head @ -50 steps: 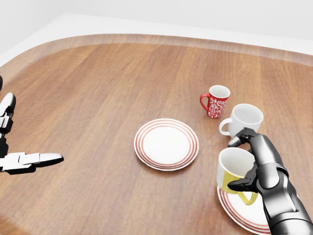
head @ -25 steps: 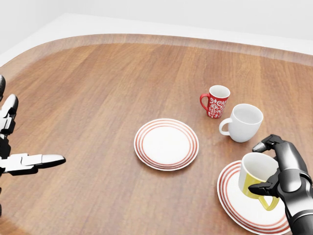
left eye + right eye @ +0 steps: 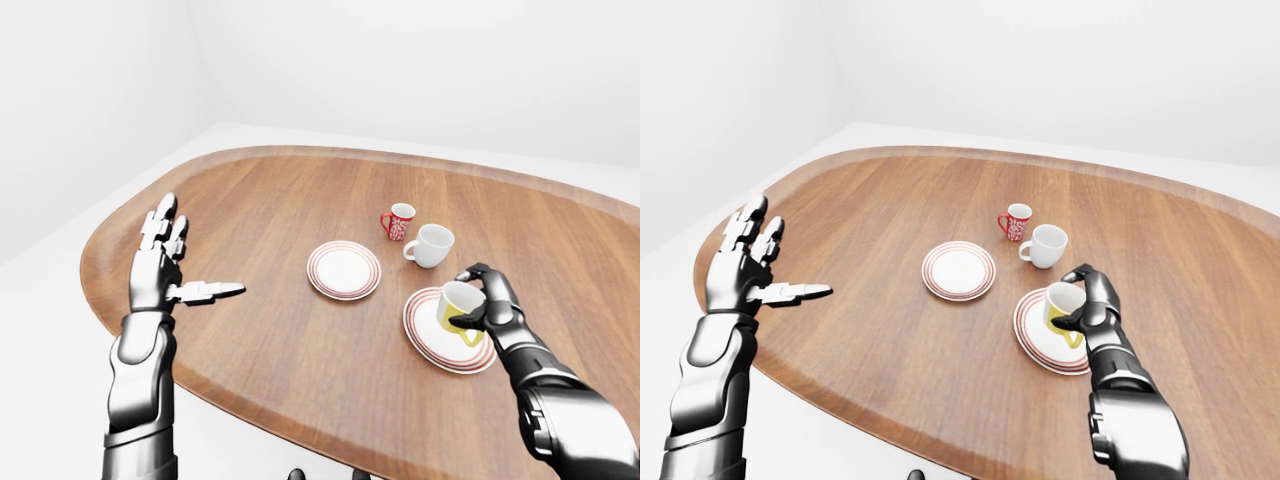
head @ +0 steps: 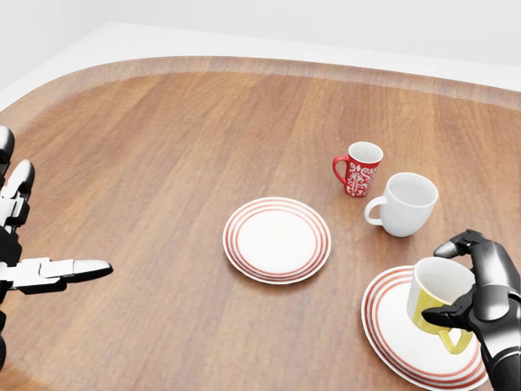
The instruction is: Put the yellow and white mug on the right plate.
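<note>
Head view, right hand [image 4: 479, 287]: low at the right edge, its dark fingers closed round the yellow and white mug [image 4: 436, 296], one finger curled over the rim, another pressed on the yellow wall.
Mug position: just left of the palm, over the right plate [image 4: 396, 340]; whether its base touched the plate could not be told.
Mug orientation: tilted, long axis leaning, mouth opening up and to the left, yellow handle hanging low on the right.
Left hand [image 3: 160, 263]: spread open above the desk [image 4: 163, 147] near its left edge, fingers up, thumb pointing right, holding nothing.
Middle plate [image 4: 277, 239]: bare, well left of the mug.
White mug [image 4: 404, 203]: upright, above the right plate.
Red patterned mug [image 4: 358, 169]: upright, farthest.
</note>
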Controlling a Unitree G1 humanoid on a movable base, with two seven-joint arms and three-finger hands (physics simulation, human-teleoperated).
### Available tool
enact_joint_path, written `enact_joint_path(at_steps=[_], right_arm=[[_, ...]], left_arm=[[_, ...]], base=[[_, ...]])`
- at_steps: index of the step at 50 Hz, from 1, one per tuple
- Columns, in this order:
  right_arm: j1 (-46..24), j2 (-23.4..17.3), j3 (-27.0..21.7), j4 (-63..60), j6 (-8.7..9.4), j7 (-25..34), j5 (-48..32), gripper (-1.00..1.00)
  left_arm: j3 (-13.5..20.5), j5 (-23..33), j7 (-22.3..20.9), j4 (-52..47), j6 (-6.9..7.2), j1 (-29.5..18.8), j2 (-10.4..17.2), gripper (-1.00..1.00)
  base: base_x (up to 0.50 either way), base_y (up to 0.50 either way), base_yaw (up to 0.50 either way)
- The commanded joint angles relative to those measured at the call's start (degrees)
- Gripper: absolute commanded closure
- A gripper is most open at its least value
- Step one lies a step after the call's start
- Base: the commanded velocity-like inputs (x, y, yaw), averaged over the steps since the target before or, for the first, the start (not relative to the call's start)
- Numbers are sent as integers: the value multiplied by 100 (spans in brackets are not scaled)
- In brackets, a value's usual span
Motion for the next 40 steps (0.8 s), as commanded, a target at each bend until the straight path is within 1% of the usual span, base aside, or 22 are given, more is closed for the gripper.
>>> enact_joint_path(at_steps=[1, 15, 40], right_arm=[[-163, 19, -51, 173, 0, -172, -119, 100], [-339, 84, -36, 277, 0, -245, -198, 100], [-378, 97, -102, 326, 0, -322, -213, 100]], left_arm=[[-19, 27, -1, 30, 0, 2, -14, -88], [-20, 27, -4, 16, 0, 10, -17, -87], [-34, 39, -13, 12, 0, 23, -33, -88]], base=[[0, 0, 0], [0, 0, 0], [0, 0, 0]])
